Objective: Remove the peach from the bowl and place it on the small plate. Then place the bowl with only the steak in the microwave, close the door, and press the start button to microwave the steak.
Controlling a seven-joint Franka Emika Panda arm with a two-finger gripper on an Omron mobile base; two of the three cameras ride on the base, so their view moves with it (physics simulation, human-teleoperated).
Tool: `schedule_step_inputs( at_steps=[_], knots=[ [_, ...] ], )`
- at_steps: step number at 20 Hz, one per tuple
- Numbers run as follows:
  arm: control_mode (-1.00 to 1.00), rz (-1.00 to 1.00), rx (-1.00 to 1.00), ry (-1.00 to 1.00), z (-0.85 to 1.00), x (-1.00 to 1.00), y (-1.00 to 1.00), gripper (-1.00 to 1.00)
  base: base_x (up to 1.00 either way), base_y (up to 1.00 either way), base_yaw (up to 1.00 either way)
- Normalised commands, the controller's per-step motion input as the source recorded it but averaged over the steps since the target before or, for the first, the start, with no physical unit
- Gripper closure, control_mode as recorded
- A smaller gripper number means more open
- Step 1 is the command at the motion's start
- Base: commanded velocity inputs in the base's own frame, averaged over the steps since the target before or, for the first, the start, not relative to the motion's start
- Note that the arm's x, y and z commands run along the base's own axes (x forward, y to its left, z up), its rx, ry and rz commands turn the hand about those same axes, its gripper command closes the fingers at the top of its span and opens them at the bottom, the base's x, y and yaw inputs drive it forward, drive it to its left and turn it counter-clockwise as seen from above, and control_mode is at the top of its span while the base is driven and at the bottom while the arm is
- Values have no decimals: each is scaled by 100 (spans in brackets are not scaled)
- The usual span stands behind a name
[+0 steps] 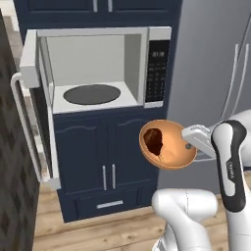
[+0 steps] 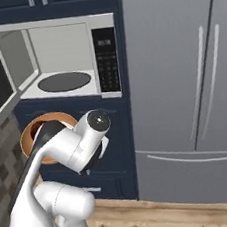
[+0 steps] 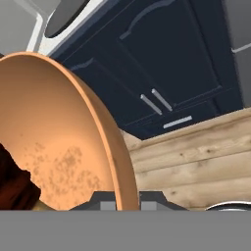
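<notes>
1. The grey fridge is the largest thing, standing just beside the microwave, on the microwave's keypad side; its two long handles run down the middle of its front.
2. The dark blue cabinet sits directly under the microwave, its two doors shut with a drawer below them; a strip of bare wooden floor lies in front of it.
3. The microwave's cavity stands open and unblocked; its dark round turntable is bare. The microwave door is swung fully out on the side away from the fridge, and its lower edge is level with the microwave's base.
4. The white arm rises in front of the fridge and below the level of the microwave, its forearm upright and its wrist bent sideways towards the microwave.
5. The orange bowl hangs in the air below the microwave's keypad corner, in front of the cabinet's fridge-side door, clear of both. Its open mouth faces up.
6. The gripper is clamped together on the bowl's rim at the side nearest the fridge; in the hand view the rim passes between the fingertips.
7. The dark brown steak lies inside the bowl, on the half nearer the microwave door.
</notes>
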Motion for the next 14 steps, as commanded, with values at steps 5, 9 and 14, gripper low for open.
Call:
schedule_step_inputs(
  at_steps=[5,9,14],
  knots=[
    [100,0,0,0,0,0,0,100,55,27,-7],
    [100,0,0,0,0,0,0,100,73,57,-2],
    [100,0,0,0,0,0,0,100,56,32,0]
  ],
)
